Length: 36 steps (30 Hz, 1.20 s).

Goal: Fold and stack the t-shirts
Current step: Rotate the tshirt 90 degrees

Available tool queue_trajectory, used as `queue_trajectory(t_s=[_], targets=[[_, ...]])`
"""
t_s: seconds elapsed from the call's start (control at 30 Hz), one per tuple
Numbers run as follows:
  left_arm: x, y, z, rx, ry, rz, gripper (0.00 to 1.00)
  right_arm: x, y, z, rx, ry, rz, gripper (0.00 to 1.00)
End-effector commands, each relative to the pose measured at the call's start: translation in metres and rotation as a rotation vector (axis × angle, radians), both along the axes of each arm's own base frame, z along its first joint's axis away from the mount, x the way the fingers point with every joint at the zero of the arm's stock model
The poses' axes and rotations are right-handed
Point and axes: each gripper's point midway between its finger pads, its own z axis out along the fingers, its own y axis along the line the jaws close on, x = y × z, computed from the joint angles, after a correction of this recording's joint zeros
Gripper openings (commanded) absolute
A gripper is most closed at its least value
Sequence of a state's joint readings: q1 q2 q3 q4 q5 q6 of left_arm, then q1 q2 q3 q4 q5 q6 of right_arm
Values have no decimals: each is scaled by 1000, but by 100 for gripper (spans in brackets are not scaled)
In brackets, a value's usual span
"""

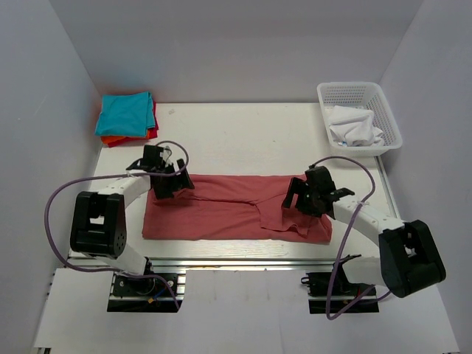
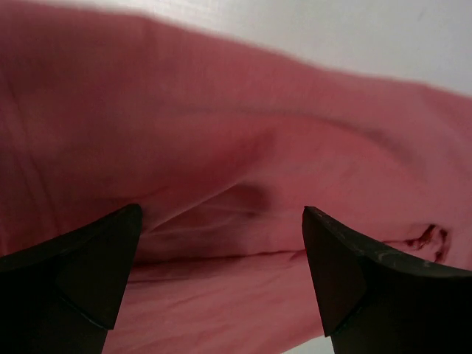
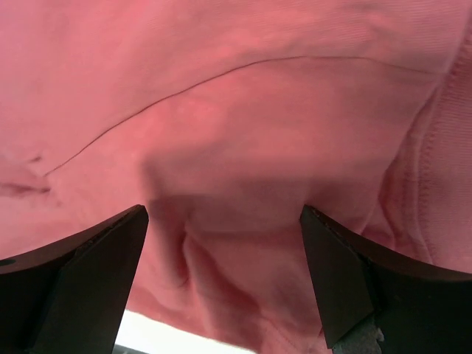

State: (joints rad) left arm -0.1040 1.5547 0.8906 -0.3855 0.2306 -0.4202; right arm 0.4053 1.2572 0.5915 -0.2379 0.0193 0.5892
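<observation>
Left pincer (image 2: 221, 212) and right pincer (image 3: 223, 212) are held wide open, empty, over opposite ends of the salmon-red t-shirt (image 1: 221, 210), which is laid as a long folded band on the bench (image 1: 243, 140). The soft, limp cotton is judged light, best pinched at edges or corners. Other folded shirts (image 1: 127, 118) are stacked far left.

Table (image 1: 243, 140): salmon shirt (image 1: 221, 210), shirt stack (image 1: 127, 118), basket (image 1: 354, 88)
</observation>
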Motion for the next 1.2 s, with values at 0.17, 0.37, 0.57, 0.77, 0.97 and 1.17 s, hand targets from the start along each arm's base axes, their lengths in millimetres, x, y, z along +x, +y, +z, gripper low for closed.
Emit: queue_trajectory(t_s=[0.17, 0.37, 0.57, 0.77, 0.97, 1.17], targets=[[-69, 9, -33, 34, 171, 58, 100, 16, -19, -28, -15, 112, -116, 90], [-141, 3, -47, -54, 290, 125, 100, 66, 0, -27, 70, 74, -26, 90], [-194, -20, -52, -183, 411, 75, 100, 163, 17, -20, 23, -56, 30, 90], [-225, -32, -55, -220, 490, 12, 100, 245, 63, -2, 112, -137, 171, 90], [-254, -40, -69, -227, 623, -34, 100, 297, 94, 1, 169, -237, 273, 90], [-235, -57, -50, -234, 556, -146, 100, 330, 105, 7, 130, -296, 329, 90]])
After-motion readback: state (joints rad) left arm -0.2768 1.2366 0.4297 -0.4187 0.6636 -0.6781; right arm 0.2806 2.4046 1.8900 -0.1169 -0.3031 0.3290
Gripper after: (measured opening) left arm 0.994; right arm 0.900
